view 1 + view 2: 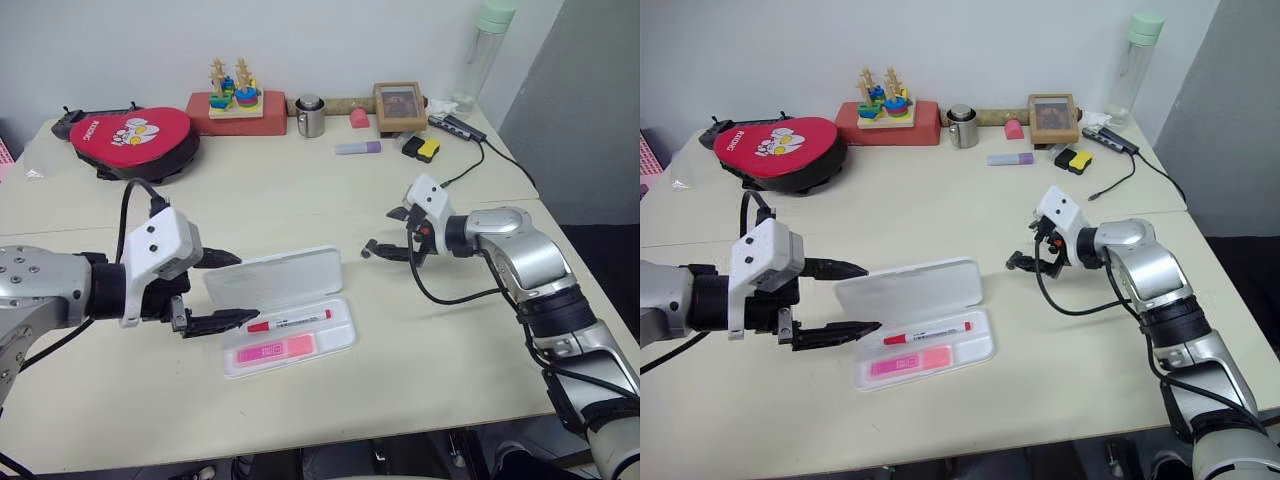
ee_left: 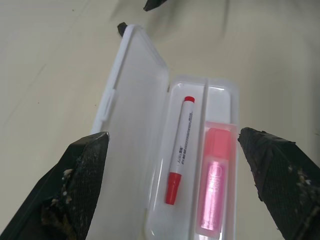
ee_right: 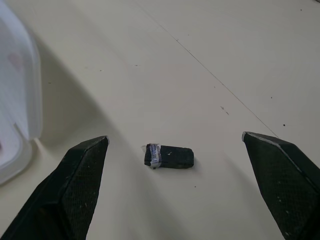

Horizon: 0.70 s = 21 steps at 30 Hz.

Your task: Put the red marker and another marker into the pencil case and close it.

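Matte cream table (image 1: 300,200), two slabs joined at a seam, against a pale wall. One white plastic pencil case (image 1: 290,312) lies open, lid raised. Its divided tray holds one slim red marker (image 1: 290,322) and one flat pink highlighter (image 1: 273,350). Left claw (image 1: 228,290) and right claw (image 1: 388,232) both gape wide, empty.

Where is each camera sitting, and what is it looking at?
Left eye and right eye views: on the head, looking down over the table; both arms show, left gripper and right gripper open.
Left wrist view: looks between its fingers at the open pencil case, holding the red marker and the pink highlighter.
Right wrist view: looks between its fingers at a small black piece.
Every view shares the pencil case.
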Available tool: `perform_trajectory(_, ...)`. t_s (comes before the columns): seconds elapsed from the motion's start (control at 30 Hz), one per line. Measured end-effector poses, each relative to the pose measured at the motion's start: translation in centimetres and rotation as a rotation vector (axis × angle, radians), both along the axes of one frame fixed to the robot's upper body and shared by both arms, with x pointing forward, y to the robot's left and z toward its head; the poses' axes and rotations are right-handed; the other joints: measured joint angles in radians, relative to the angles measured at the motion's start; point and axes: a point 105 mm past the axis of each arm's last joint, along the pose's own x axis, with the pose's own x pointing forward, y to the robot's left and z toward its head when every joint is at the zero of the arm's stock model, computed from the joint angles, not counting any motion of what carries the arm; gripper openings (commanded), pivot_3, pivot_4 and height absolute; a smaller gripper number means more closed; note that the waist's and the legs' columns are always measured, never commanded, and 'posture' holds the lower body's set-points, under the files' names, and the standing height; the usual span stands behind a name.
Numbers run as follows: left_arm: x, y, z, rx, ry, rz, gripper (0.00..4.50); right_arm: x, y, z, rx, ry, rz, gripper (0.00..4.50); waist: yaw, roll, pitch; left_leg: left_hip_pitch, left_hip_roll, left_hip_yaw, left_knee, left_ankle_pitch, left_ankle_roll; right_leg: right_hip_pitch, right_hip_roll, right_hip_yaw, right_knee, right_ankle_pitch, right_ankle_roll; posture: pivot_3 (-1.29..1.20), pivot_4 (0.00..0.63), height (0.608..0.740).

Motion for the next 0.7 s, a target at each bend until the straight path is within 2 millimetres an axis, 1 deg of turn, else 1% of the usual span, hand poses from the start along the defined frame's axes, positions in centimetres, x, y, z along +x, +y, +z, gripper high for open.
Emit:
perform_trajectory(0.23,0.3,0.5,0.6,-0.003,-0.045,0.062,4.43,0.4,0.1,-0.9,0.003,0.014,-0.022,4.5,-0.001,0.0,0.0,0.0,0.0,0.0,0.0,0.0,0.0,0.0,0.0,0.0,0.001,0.0,0.0,0.0,0.15,0.74)
perform_trajectory(0.5,0.4,0.6,0.2,0.0,-0.046,0.09,4.43,0.5,0.0,-2.5,-0.013,0.051,-0.039,4.5,0.0,0.0,0.0,0.0,0.0,0.0,0.0,0.0,0.0,0.0,0.0,0.0,0.0,0.0,0.0,0.0,0.15,0.74)
perform_trajectory(0.6,0.4,0.7,0.2,0.001,-0.046,0.097,4.43,0.5,-0.1,-2.5,-0.02,0.053,-0.039,4.5,0.0,0.0,0.0,0.0,0.0,0.0,0.0,0.0,0.0,0.0,0.0,0.0,0.0,0.0,0.0,0.0,0.15,0.74)
perform_trajectory(0.7,0.4,0.8,-0.1,0.001,-0.037,0.103,4.43,-0.1,-0.2,-3.7,-0.018,0.123,-0.04,4.5,0.0,0.0,0.0,0.0,0.0,0.0,0.0,0.0,0.0,0.0,0.0,0.0,0.0,0.0,0.0,0.0,0.15,0.74)
